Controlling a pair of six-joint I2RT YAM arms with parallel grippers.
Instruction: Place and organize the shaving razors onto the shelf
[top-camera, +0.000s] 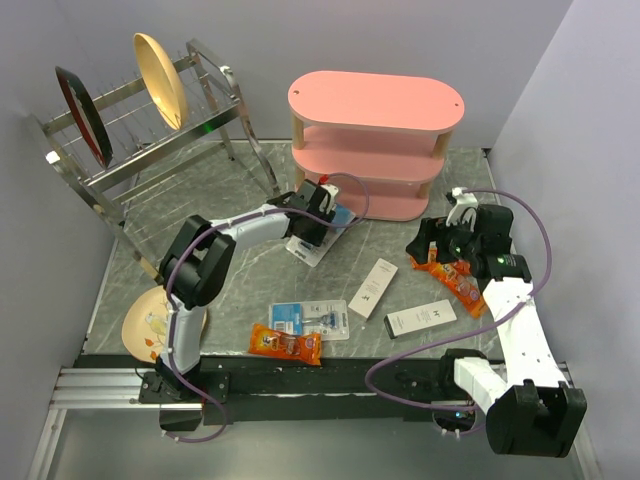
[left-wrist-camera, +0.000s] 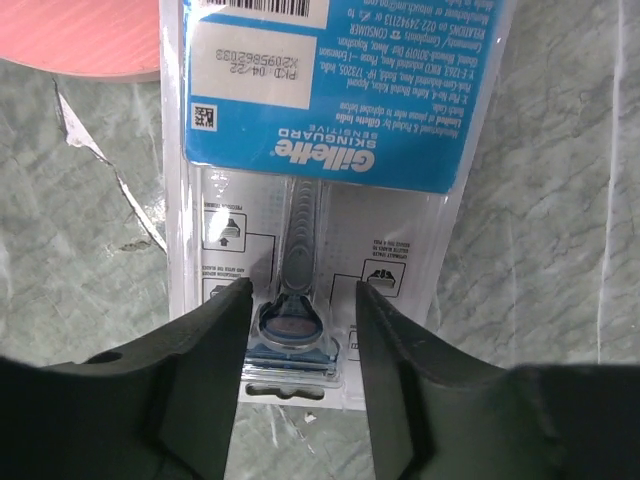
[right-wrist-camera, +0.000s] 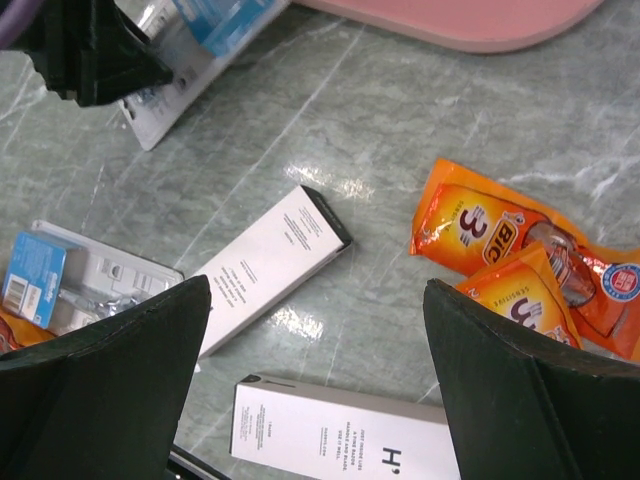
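My left tool (left-wrist-camera: 303, 300) reaches across the grey marbled bench (top-camera: 250, 285) to the first shaving razor, a flat blister pack of clear plastic over blue-and-white card (left-wrist-camera: 330, 130), which lies just in front of the pink three-tier shelf with oval boards and light wooden posts (top-camera: 380, 100). In the left wrist view the tool's two fingers stand part-way apart on either side of the raised bubble over the razor head. They do not pinch it yet but only bracket it.

The pack's long axis runs straight away from the tool, head end nearest me and barcode end pointing at the shelf. The lowest pink board (left-wrist-camera: 80, 35) sits just beside that far end, to the left. I judge the coming move to be a lift and a push forward along this axis, and the risk is that the far end catches the board's rim.

The second razor pack (top-camera: 310, 318) lies flat on the bench nearer the bases, roughly between the two arms, with an orange razor packet (top-camera: 285, 343) just in front of it.

My right tool (right-wrist-camera: 315, 300) hangs released, jaws wide, over two plain white oblong boxes (right-wrist-camera: 270, 262) and more orange packets (right-wrist-camera: 520, 270), grasping nothing. There is open bench between it and the shelf.
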